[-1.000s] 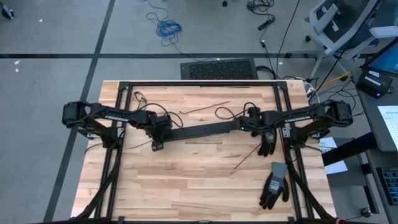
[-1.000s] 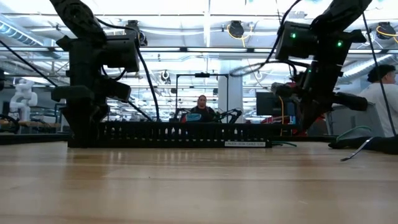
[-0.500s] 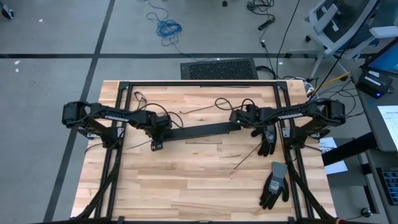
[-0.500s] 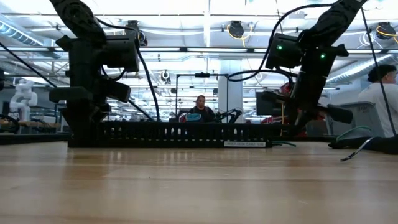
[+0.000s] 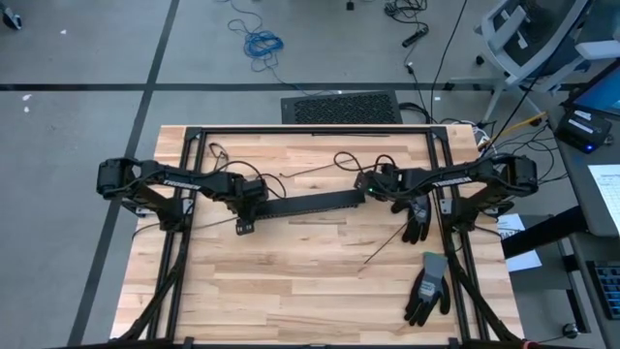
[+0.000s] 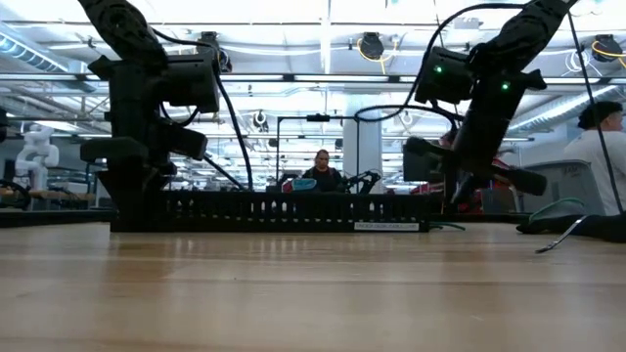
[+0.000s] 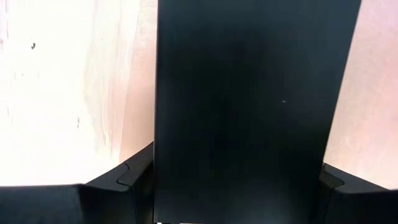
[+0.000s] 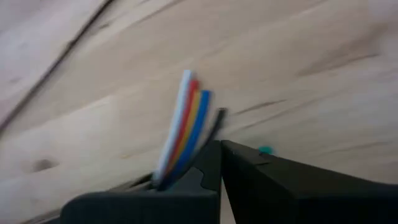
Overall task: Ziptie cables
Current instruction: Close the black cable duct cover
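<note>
Cables (image 8: 184, 121) are pinched between the closed fingers of the right gripper (image 5: 366, 180), their ends fanning out just beyond. A long black bar (image 5: 312, 205) is straddled by the spread left gripper (image 5: 242, 206). Slippage is likely if the cables snag on it.

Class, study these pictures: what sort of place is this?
Probably a robotics lab or workshop: a wooden table with mounted arms, rows of ceiling lights over more equipment, and an office chair beside loose floor cords.
</note>
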`<state>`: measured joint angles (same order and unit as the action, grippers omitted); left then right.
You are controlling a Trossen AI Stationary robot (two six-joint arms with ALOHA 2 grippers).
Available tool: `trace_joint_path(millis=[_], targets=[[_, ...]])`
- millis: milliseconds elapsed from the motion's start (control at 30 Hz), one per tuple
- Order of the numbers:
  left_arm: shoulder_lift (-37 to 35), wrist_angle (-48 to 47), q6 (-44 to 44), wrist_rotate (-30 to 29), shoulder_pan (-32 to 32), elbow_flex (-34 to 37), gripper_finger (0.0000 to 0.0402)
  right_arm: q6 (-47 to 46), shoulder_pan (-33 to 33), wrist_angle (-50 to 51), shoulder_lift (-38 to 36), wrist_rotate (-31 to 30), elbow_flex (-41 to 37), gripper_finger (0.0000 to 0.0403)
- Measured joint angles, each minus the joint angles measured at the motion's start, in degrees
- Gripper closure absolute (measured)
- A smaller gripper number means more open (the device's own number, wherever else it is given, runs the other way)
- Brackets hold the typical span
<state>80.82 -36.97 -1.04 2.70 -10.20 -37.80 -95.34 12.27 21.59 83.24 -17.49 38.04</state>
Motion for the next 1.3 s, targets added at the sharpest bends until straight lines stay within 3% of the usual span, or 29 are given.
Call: trace_joint_path(millis=[167,500,800,1300], targets=[[0.0,0.3,0.0,0.0,0.0,0.0,0.0153,-1.0,-0.9,5.8,-0.5,1.5,0.0,0.0403],[0.1,3.2,7.6,-0.5,0.1,0.0,0.0153,-5.3,-5.0,0.7,-0.6,1.4,0.0,0.0403],[0.1,3.7,5.7,-1.0,0.2,0.0,0.0153,-9.6,-9.0,4.2,-0.6,2.8,0.0,0.0403],[0.1,7.0,4.5,-1.0,0.3,0.0,0.0153,-10.6,-9.7,-3.7,-0.6,2.2,-0.1,0.0403]])
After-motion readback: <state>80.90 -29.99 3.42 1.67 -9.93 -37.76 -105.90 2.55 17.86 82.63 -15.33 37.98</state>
